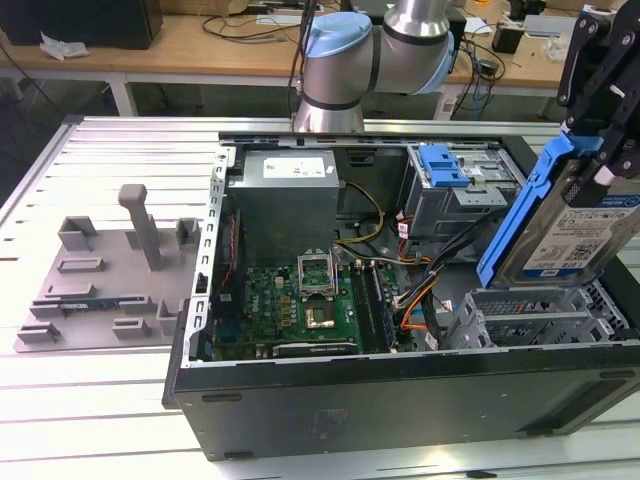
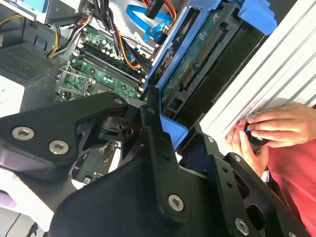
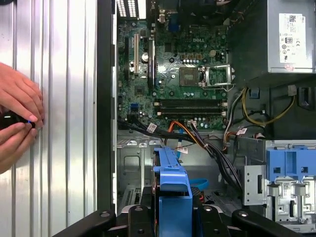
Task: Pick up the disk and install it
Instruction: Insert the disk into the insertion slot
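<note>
Exterior view: the tool (image 1: 598, 165) looks clamped on the tilted disk (image 1: 560, 230), held above the drive cage (image 1: 530, 318) at three o'clock of the computer case (image 1: 400, 420), where a skewed descent could jam it on the cage rim.

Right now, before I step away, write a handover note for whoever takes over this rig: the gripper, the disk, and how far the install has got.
Gripper: fingers shut on the disk, gripping its upper end.
Disk: off the table, tilted, in the air over the open computer case, above the grey drive cage at the exterior view's right.
Done: pick-up.
Left: the disk is not yet seated in the case.
Caution: a person's hands are over the table beside the case.
</note>
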